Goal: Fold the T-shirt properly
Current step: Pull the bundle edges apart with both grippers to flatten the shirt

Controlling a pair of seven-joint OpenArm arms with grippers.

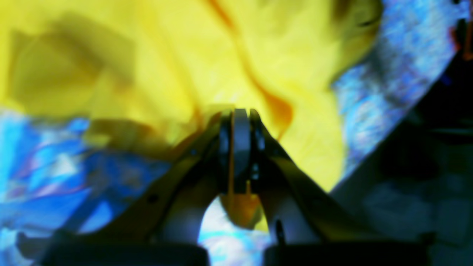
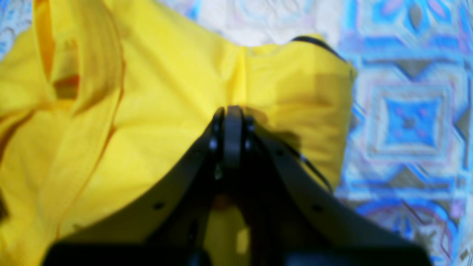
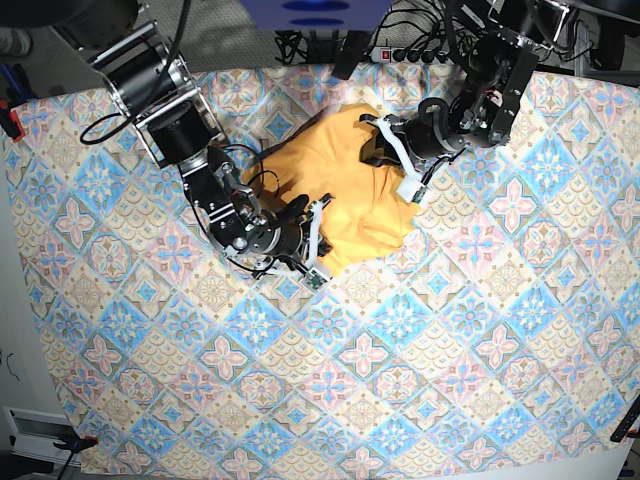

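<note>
Yellow T-shirt (image 3: pixel 335 185) sits bunched near the tabletop's (image 3: pixel 470 340) twelve o'clock edge, its long axis running seven to one between my arms, with my right gripper (image 3: pixel 318 222) pinching its seven o'clock end and my left gripper (image 3: pixel 392 150) its one o'clock end.

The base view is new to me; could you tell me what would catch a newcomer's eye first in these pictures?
First, the bright yellow-orange T-shirt, bunched in a heap near the far middle of the blue-and-pink patterned cloth that covers the table. Next, the two arms meeting at it: the right gripper shut on its near-left edge and the left gripper shut on its far-right edge.
</note>
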